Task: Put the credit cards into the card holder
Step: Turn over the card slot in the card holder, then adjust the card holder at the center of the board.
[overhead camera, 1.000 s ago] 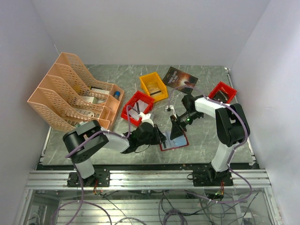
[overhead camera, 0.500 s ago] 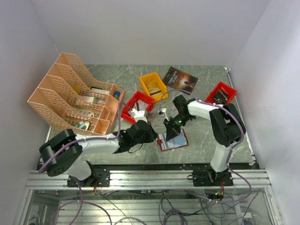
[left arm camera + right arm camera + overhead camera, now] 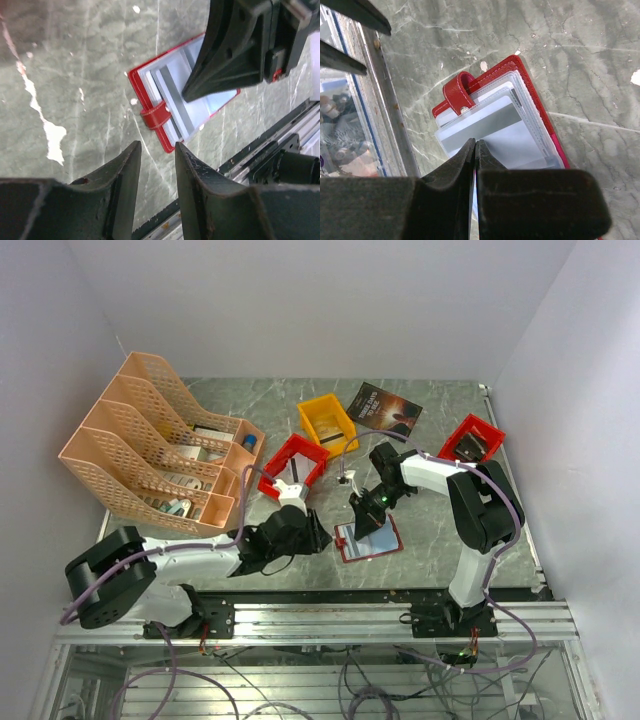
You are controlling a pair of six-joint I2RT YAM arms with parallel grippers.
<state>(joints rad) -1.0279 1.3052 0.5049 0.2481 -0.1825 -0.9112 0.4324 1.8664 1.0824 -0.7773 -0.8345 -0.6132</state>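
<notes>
The jaws of the right arm (image 3: 430,465) are pressed together, their tips set against a pale plastic card with a grey stripe (image 3: 485,122), which is laid across the clear pockets of the open dark-red folding card holder (image 3: 457,95). The holder is spread flat on the grey marbled tabletop (image 3: 430,540), by its near edge. Left of it, the jaws of the left arm (image 3: 200,555) are held slightly apart, empty.
</notes>
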